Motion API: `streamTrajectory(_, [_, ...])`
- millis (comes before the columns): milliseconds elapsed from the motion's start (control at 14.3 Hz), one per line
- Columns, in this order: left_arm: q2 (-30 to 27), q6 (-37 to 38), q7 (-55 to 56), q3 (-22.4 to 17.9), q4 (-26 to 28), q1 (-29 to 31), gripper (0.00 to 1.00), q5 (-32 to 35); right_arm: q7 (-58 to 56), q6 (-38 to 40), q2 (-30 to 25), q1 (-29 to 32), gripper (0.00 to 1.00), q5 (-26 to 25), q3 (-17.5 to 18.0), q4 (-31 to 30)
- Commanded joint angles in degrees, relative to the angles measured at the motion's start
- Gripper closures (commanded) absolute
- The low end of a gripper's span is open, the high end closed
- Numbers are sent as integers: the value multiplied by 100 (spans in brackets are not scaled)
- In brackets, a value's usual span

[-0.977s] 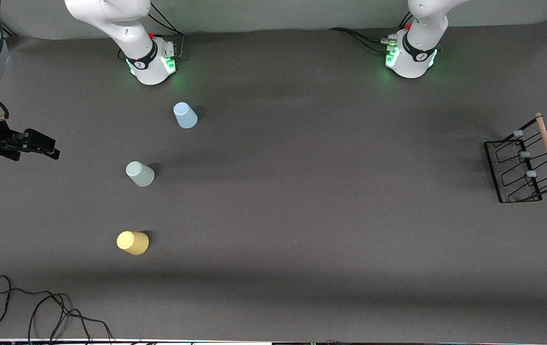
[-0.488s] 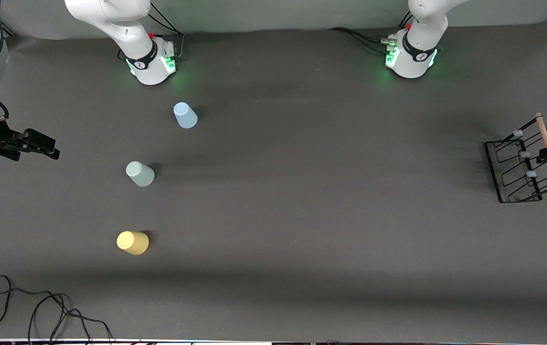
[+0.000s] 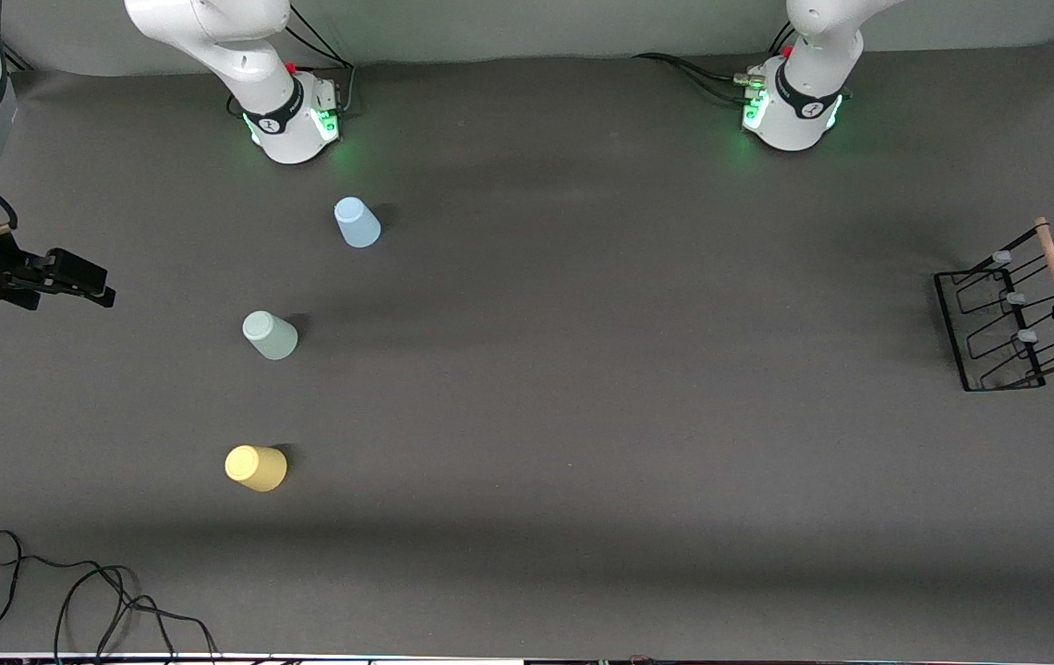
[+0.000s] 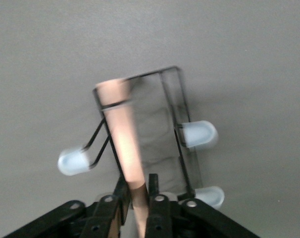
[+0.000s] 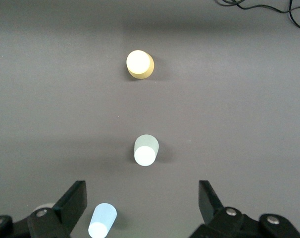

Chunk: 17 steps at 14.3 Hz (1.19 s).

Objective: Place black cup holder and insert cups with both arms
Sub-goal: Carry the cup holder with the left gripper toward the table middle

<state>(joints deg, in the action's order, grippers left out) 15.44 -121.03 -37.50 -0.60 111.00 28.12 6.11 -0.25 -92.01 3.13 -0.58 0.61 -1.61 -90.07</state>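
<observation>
Two left gripper jaws pinch the wire black cup holder's round wooden rod.

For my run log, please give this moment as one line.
left gripper: shut on rack handle | right gripper: open, waiting above cups | blue cup, green cup, yellow cup: upside down on table | rack: not yet placed
</observation>
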Motion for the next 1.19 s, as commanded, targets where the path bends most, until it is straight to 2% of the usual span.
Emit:
streamTrajectory(0, [-138, -70, -11, 51, 89, 80, 100, 4, 77, 69, 4, -13, 0, 27, -14, 34])
streamTrajectory(279, [-304, 62, 94, 121, 27, -69, 100, -101, 77, 69, 12, -13, 0, 27, -14, 34])
streamTrajectory(419, [-375, 534, 435, 139, -218, -358, 100, -215, 69, 69, 12, -13, 0, 27, -23, 34])
streamTrajectory(698, [-393, 1555, 1331, 166, -912, -1166, 100, -531, 69, 69, 12, -13, 0, 27, -23, 34])
streamTrajectory(837, [-402, 1600, 1980, 166, -940, -1614, 100, -830, 69, 69, 12, -13, 0, 27, -32, 34])
streamTrajectory(1116, [-314, 1513, 3290, 166, -1080, -2756, 100, -857, 69, 60, 21, -4, 0, 27, -32, 34])
